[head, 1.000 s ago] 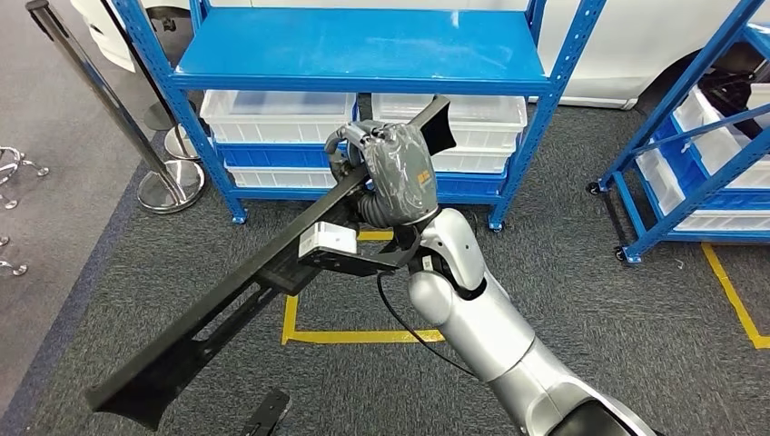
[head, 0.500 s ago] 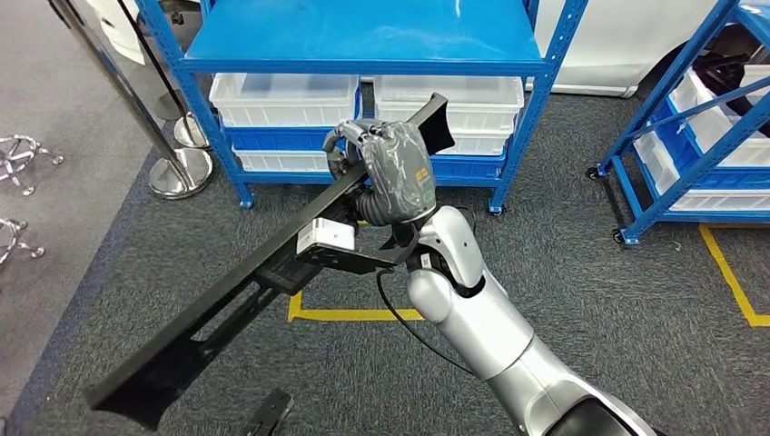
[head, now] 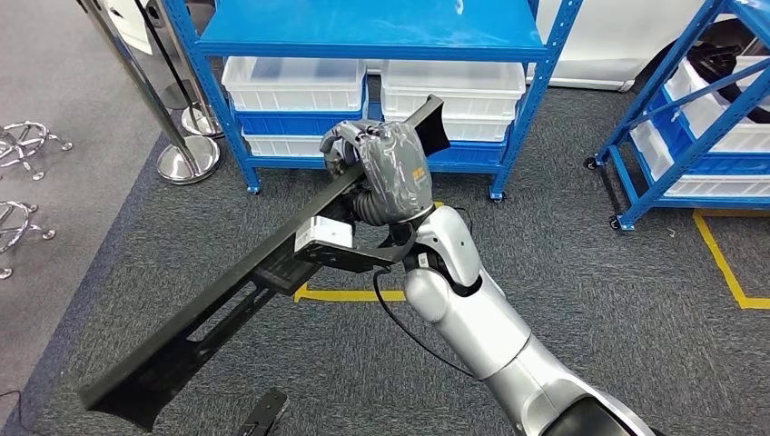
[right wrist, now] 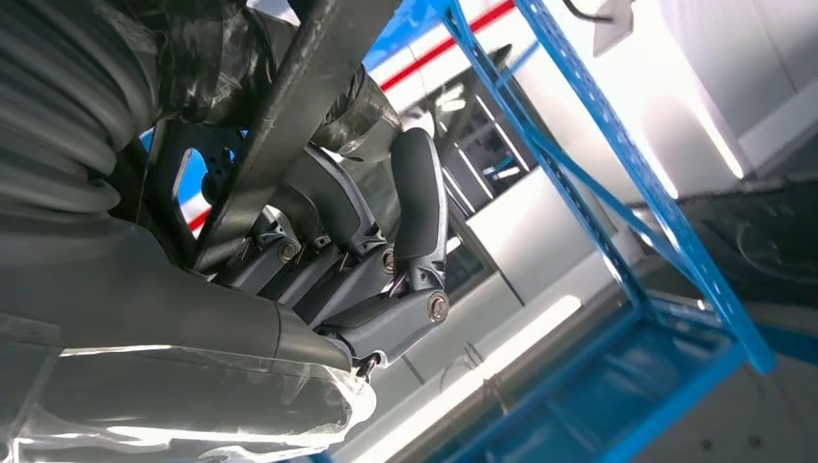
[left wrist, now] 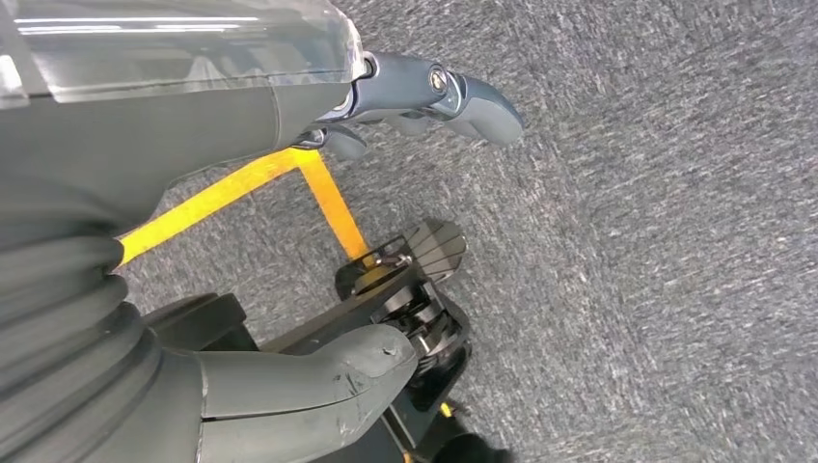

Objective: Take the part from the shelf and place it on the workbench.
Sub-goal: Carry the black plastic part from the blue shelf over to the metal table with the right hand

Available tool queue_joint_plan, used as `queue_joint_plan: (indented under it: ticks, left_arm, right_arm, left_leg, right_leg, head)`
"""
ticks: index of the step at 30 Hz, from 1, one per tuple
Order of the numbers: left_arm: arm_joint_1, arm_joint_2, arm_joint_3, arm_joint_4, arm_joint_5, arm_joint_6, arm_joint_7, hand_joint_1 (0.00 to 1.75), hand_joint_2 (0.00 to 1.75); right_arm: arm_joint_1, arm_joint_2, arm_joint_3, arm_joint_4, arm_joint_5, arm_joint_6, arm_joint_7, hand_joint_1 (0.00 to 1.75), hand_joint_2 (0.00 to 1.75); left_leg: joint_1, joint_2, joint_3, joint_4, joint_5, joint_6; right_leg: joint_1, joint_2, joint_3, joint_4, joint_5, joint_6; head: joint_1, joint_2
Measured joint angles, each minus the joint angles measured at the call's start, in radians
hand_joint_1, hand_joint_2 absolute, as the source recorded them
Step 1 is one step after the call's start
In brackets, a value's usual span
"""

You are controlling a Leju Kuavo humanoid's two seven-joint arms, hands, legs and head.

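Carrying step: the right robot hand [head: 381, 168] grips the long black slotted metal part [head: 227, 304] (left robot hand [left wrist: 289, 289] spread); next, I judge, find the counter.

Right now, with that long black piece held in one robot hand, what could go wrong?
1. The right robot hand grips the long black part near one end, so the long free end might sag or twist in the grasp.
2. Its upper tip sits close to the blue shelf; turning could knock the frame.
3. The low end could catch the floor.
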Motion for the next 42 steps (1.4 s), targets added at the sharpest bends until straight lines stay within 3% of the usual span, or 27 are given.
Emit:
queue_joint_plan:
  ticks: [2,4,7,8,9,11,13,15,16,18,19,21,23,24,26,28,30,31,33,34,36,38,39,40,41,42]
  left_arm:
    - [0.001,0.0,0.0,0.0,0.001,0.0,0.0,0.0,1.75]
    - [0.003,0.002,0.0,0.0,0.001,0.001,0.001,0.0,1.75]
    - [0.004,0.004,0.0,0.0,0.001,0.002,0.001,0.0,1.75]
    - [0.004,0.005,0.0,0.0,0.001,0.002,0.001,0.0,1.75]
    - [0.004,0.006,0.0,0.0,0.001,0.002,0.001,0.0,1.75]
    - [0.004,0.007,0.0,0.0,0.001,0.003,0.002,0.0,1.75]
    - [0.002,0.008,0.0,0.0,0.001,0.003,0.002,0.0,1.75]
    - [-0.001,0.008,0.0,0.0,0.001,0.003,0.001,0.0,1.75]
    - [-0.001,0.008,0.0,0.0,0.001,0.003,0.001,0.0,1.75]
    - [0.0,0.008,0.0,0.0,0.001,0.002,0.002,0.0,1.75]
    - [-0.001,0.008,0.0,0.0,0.001,0.002,0.002,0.0,1.75]
    - [-0.003,0.008,0.0,0.0,0.002,0.0,0.002,0.0,1.75]
    - [-0.003,0.008,0.0,0.0,0.002,-0.001,0.002,0.0,1.75]
    - [-0.003,0.008,0.0,0.0,0.003,-0.001,0.002,0.0,1.75]
    - [-0.003,0.008,0.0,0.0,0.004,-0.001,0.002,0.0,1.75]
    - [-0.003,0.009,0.0,0.0,0.006,0.0,0.002,0.0,1.75]
    - [-0.003,0.009,0.0,0.0,0.007,0.0,0.002,0.0,1.75]
    - [-0.002,0.009,0.0,0.0,0.008,0.0,0.002,0.0,1.75]
    - [0.0,0.009,0.0,0.0,0.011,0.0,0.002,0.0,1.75]
    - [0.001,0.009,0.0,0.0,0.012,0.0,0.002,0.0,1.75]
    - [0.003,0.009,0.0,0.0,0.015,0.001,0.003,0.0,1.75]
    - [0.003,0.009,0.0,0.0,0.018,0.001,0.003,0.0,1.75]
    - [0.003,0.009,0.0,0.0,0.019,0.002,0.003,0.0,1.75]
    - [0.003,0.009,0.0,0.0,0.019,0.002,0.003,0.0,1.75]
    - [0.003,0.009,0.0,0.0,0.019,0.002,0.003,0.0,1.75]
    - [0.003,0.009,0.0,0.0,0.019,0.003,0.003,0.0,1.75]
  right_arm:
    - [-0.003,0.002,0.0,0.001,-0.002,0.0,-0.001,1.75,1.75]
    - [-0.005,0.004,0.0,0.005,-0.003,0.0,-0.002,1.75,1.75]
    - [-0.006,0.009,0.001,0.009,-0.003,0.0,-0.004,1.75,1.75]
    - [-0.006,0.01,0.001,0.01,-0.004,0.0,-0.004,1.75,1.75]
    - [-0.006,0.01,0.001,0.011,-0.004,0.0,-0.004,1.75,1.75]
    - [-0.006,0.01,0.001,0.014,-0.005,0.0,-0.004,1.75,1.75]
    - [-0.007,0.01,0.001,0.014,-0.005,0.0,-0.004,1.75,1.75]
    - [-0.008,0.012,0.001,0.013,-0.005,0.0,-0.004,1.75,1.75]
    - [-0.009,0.014,0.002,0.013,-0.006,0.0,-0.004,1.75,1.75]
    - [-0.011,0.015,0.002,0.014,-0.006,0.0,-0.004,1.75,1.75]
    - [-0.012,0.016,0.002,0.014,-0.007,0.0,-0.004,1.75,1.75]
    - [-0.013,0.016,0.002,0.015,-0.008,0.0,-0.004,1.75,1.75]
    - [-0.013,0.015,0.002,0.016,-0.01,0.0,-0.004,1.75,1.75]
    - [-0.013,0.015,0.002,0.017,-0.011,0.001,-0.004,1.75,1.75]
    - [-0.012,0.015,0.002,0.019,-0.012,0.002,-0.004,1.75,1.75]
    - [-0.013,0.015,0.002,0.019,-0.012,0.003,-0.004,1.75,1.75]
    - [-0.013,0.016,0.002,0.019,-0.012,0.003,-0.004,1.75,1.75]
    - [-0.013,0.016,0.003,0.019,-0.012,0.004,-0.004,1.75,1.75]
    - [-0.013,0.017,0.003,0.02,-0.013,0.004,-0.004,1.75,1.75]
    - [-0.013,0.017,0.003,0.021,-0.014,0.004,-0.004,1.75,1.75]
    - [-0.014,0.018,0.003,0.023,-0.014,0.004,-0.004,1.75,1.75]
    - [-0.014,0.018,0.003,0.026,-0.014,0.004,-0.004,1.75,1.75]
    - [-0.013,0.018,0.003,0.028,-0.014,0.004,-0.004,1.75,1.75]
    - [-0.012,0.018,0.003,0.03,-0.014,0.004,-0.004,1.75,1.75]
    - [-0.011,0.018,0.003,0.031,-0.014,0.004,-0.004,1.75,1.75]
    - [-0.011,0.018,0.003,0.032,-0.014,0.004,-0.004,1.75,1.75]
  left_leg:
    - [0.001,0.001,-0.008,-0.001,0.015,-0.012]
    - [0.004,-0.001,-0.022,0.016,-0.006,-0.022]
    - [0.009,-0.002,-0.065,0.157,-0.135,-0.033]
    - [0.009,-0.002,-0.076,0.218,-0.167,-0.036]
    - [0.01,-0.002,-0.079,0.26,-0.176,-0.039]
    - [0.01,-0.002,-0.041,0.254,-0.139,-0.04]
    - [0.01,-0.002,0.051,0.136,-0.106,-0.037]
    - [0.005,-0.005,0.121,0.027,-0.117,-0.028]
    - [0.002,-0.006,0.132,0.003,-0.126,-0.022]
    - [0.002,-0.005,0.125,-0.009,-0.113,-0.007]
    - [0.004,-0.004,0.119,-0.014,-0.102,0.001]
    - [0.007,0.0,0.101,-0.02,-0.079,0.017]
    - [0.005,0.001,0.076,-0.018,-0.06,0.023]
    - [0.005,0.001,0.063,-0.017,-0.051,0.023]
    - [0.004,0.002,0.034,-0.011,-0.033,0.02]
    - [0.003,0.001,0.008,-0.001,-0.02,0.013]
    - [0.001,0.001,-0.007,0.008,-0.008,0.002]
    - [0.001,0.0,-0.011,0.008,0.0,-0.004]
    - [0.003,0.0,-0.018,0.006,0.014,-0.017]
    - [0.005,-0.001,-0.025,0.011,0.006,-0.023]
    - [0.008,-0.003,-0.05,0.071,-0.062,-0.032]
    - [0.009,-0.003,-0.08,0.19,-0.156,-0.039]
    - [0.009,-0.003,-0.087,0.244,-0.178,-0.04]
    - [0.009,-0.003,-0.083,0.276,-0.178,-0.04]
    - [0.009,-0.003,-0.064,0.277,-0.16,-0.038]
    - [0.007,-0.003,-0.028,0.242,-0.133,-0.033]
  right_leg:
    - [0.003,0.0,0.009,-0.035,-0.007,-0.005]
    - [0.0,-0.004,-0.003,-0.041,0.009,-0.015]
    - [-0.001,-0.007,-0.035,-0.042,0.039,-0.031]
    - [0.0,-0.008,-0.047,-0.041,0.048,-0.032]
    - [0.001,-0.009,-0.06,-0.039,0.057,-0.031]
    - [0.001,-0.009,-0.088,-0.032,0.074,-0.029]
    - [0.001,-0.008,-0.113,-0.023,0.089,-0.023]
    - [0.002,-0.008,-0.127,-0.018,0.102,-0.013]
    - [0.002,-0.008,-0.129,-0.019,0.11,-0.008]
    - [0.002,-0.008,-0.133,-0.023,0.122,0.003]
    - [0.001,-0.006,-0.139,-0.017,0.111,0.008]
    - [-0.001,-0.003,-0.162,0.046,0.036,0.016]
    - [-0.001,-0.002,-0.189,0.163,-0.053,0.021]
    - [-0.002,-0.002,-0.195,0.212,-0.069,0.023]
    - [-0.003,-0.002,-0.169,0.231,-0.035,0.023]
    - [-0.005,-0.002,-0.086,0.134,0.004,0.021]
    - [-0.002,0.001,-0.008,0.017,-0.008,0.016]
    - [0.001,0.002,0.009,-0.016,-0.02,0.011]
    - [0.004,0.002,0.007,-0.033,-0.013,-0.002]
    - [0.004,0.001,0.0,-0.035,-0.003,-0.011]
    - [0.002,-0.002,-0.019,-0.039,0.019,-0.026]
    - [0.005,-0.003,-0.043,-0.038,0.037,-0.035]
    - [0.008,-0.003,-0.055,-0.037,0.046,-0.036]
    - [0.01,-0.003,-0.067,-0.036,0.056,-0.037]
    - [0.011,-0.003,-0.08,-0.035,0.064,-0.037]
    - [0.013,-0.003,-0.091,-0.033,0.073,-0.036]
  head:
    - [0.0,0.0]
    - [0.0,0.0]
    - [0.0,0.0]
    - [0.0,0.0]
    - [0.0,0.0]
    - [0.0,0.0]
    - [0.0,0.0]
    - [0.0,0.0]
    - [0.0,0.0]
    - [0.0,0.0]
    - [0.0,0.0]
    - [0.0,0.0]
    - [0.0,0.0]
    - [0.0,0.0]
    - [0.0,0.0]
    - [0.0,0.0]
    - [0.0,0.0]
    - [0.0,0.0]
    - [0.0,0.0]
    - [0.0,0.0]
    - [-0.001,0.0]
    - [-0.001,0.0]
    - [-0.001,0.0]
    - [-0.001,0.0]
    - [-0.001,0.0]
    - [-0.001,0.0]
